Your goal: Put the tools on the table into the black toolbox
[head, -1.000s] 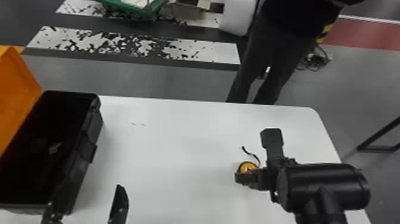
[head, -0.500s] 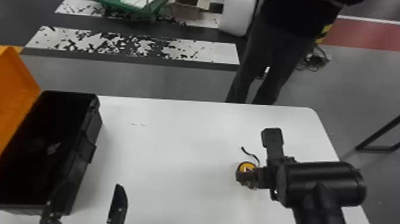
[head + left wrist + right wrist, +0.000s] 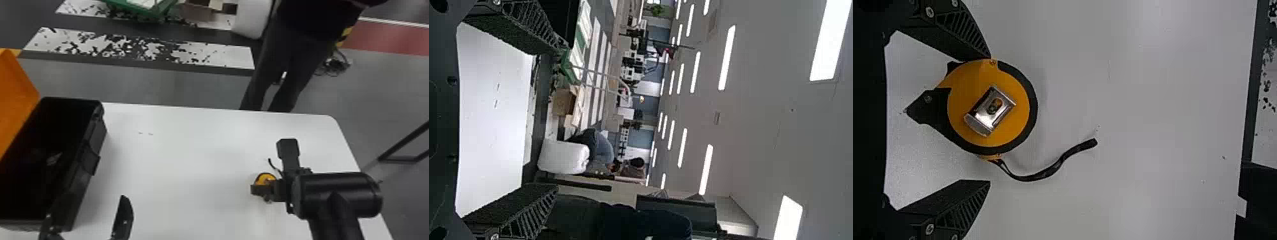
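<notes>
Edging left, the black right arm [image 3: 340,194] has its widely parted claw [image 3: 989,120] astride the round yellow-and-black tape measure [image 3: 1015,107], seemingly ready to grip.

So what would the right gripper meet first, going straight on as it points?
The right gripper would likely meet the tape measure, seen between its open fingers, then the table; depth is unclear.

Source: overhead ceiling strips [image 3: 727,57], burnt-out white in left wrist view
Table [image 3: 191,143]: bright, pale soft sheen toward far edge – head view
Toolbox [image 3: 79,178] inside: near-black, detail mostly lost; faint shadow on the table beside it
Tape measure [image 3: 1020,107]: soft-edged shadow just beside it
Metal clip [image 3: 990,111]: small glints – right wrist view
</notes>
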Robot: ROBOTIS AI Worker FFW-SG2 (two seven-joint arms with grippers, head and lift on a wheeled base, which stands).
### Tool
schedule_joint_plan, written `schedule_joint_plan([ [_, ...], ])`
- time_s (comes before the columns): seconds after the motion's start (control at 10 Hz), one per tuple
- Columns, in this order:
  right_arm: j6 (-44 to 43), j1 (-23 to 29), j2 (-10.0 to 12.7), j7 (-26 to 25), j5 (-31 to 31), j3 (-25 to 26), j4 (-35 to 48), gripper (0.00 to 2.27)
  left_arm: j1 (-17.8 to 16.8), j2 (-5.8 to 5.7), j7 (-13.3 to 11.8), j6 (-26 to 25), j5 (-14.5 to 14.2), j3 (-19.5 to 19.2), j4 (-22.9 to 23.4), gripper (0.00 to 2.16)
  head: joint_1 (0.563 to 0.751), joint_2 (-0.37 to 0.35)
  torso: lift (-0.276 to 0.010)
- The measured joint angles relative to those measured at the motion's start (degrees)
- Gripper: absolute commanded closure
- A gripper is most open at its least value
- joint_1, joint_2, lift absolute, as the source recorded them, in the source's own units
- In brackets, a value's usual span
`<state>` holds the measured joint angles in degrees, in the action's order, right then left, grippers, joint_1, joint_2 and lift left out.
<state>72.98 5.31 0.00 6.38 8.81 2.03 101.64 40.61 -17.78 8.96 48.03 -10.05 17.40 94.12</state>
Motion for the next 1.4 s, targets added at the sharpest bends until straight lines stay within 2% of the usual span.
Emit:
schedule_joint_plan([
  [0.1,0.1,-0.2,0.0,0.1,-0.1,0.1,-0.6,1.27,-0.1,-0.05,0.0,0.0,-0.2,0.0,-0.1,0.03,0.695,-0.135,-0.039],
  [0.2,0.1,-0.3,0.0,0.1,-0.2,0.2,-0.8,2.22,-0.2,-0.06,0.0,0.0,-0.2,0.0,-0.2,0.03,0.695,-0.134,-0.039],
  [0.7,0.3,0.9,0.0,0.7,-0.6,-0.2,0.4,2.26,-0.2,-0.06,0.0,0.0,-0.2,0.0,-0.2,0.03,0.695,-0.124,-0.039],
  [1.1,-0.2,5.6,0.0,1.2,-0.1,-1.3,9.7,2.26,-0.2,-0.04,0.0,0.2,-0.2,0.1,0.2,0.03,0.695,-0.113,-0.039],
  [1.3,-4.5,8.3,0.0,3.3,0.6,-1.5,13.4,2.26,-0.2,-0.05,-0.2,0.2,-0.2,0.0,0.8,0.03,0.695,-0.102,-0.039],
  [1.4,-9.8,10.0,0.0,5.7,2.1,-2.1,14.8,2.26,-0.2,-0.06,-0.8,0.1,-0.2,-0.1,1.3,0.03,0.695,-0.087,-0.039],
])
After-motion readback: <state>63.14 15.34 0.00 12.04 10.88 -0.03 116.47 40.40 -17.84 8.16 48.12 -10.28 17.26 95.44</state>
